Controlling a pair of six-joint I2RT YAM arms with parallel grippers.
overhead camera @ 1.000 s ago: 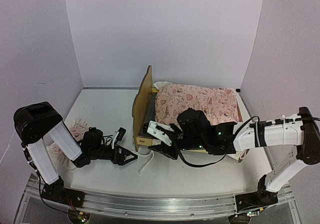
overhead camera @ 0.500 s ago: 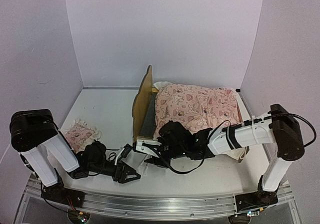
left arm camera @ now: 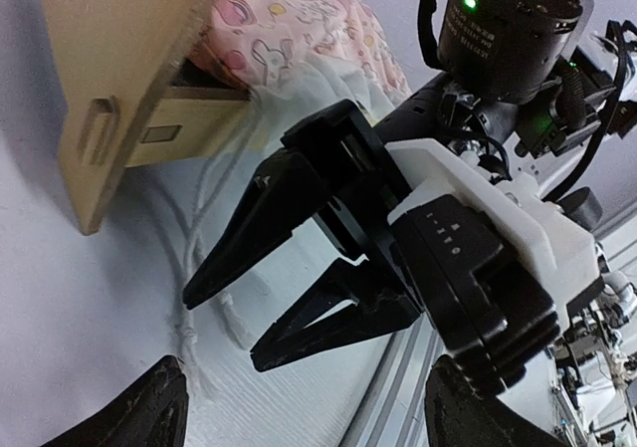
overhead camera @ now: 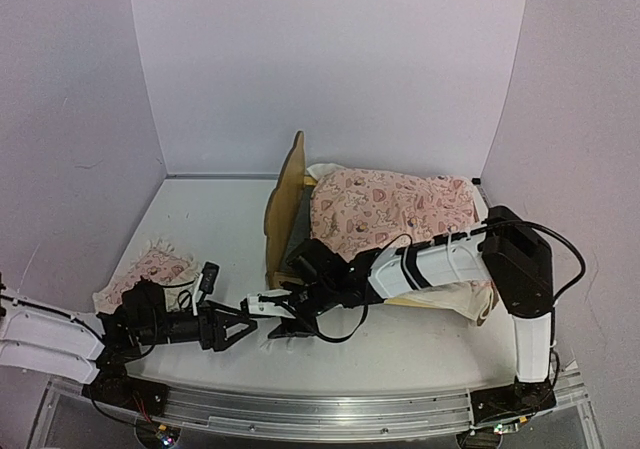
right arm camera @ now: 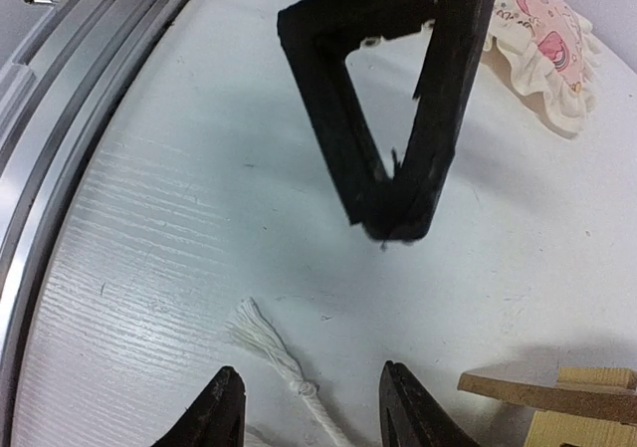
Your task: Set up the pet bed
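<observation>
Pet bed (overhead camera: 288, 209) stands toward the right rear of the worktop (overhead camera: 200, 219), headboard facing the centre, with a pink blanket (overhead camera: 395, 207) already over it. A ruffled pillow (overhead camera: 150, 269) lies near the left edge, off the bed. Left gripper (overhead camera: 238, 325) and right gripper (right arm camera: 314, 402) hover low by the front edge, tips facing, each with fingers apart and gripping nothing. A frayed white cord (right arm camera: 274, 352) lies just ahead of the right fingers. Step in hand: probably dressing the bed. The next move likely calls for the left arm to reach the pillow, clamp it, and carry it to the headboard end.
</observation>
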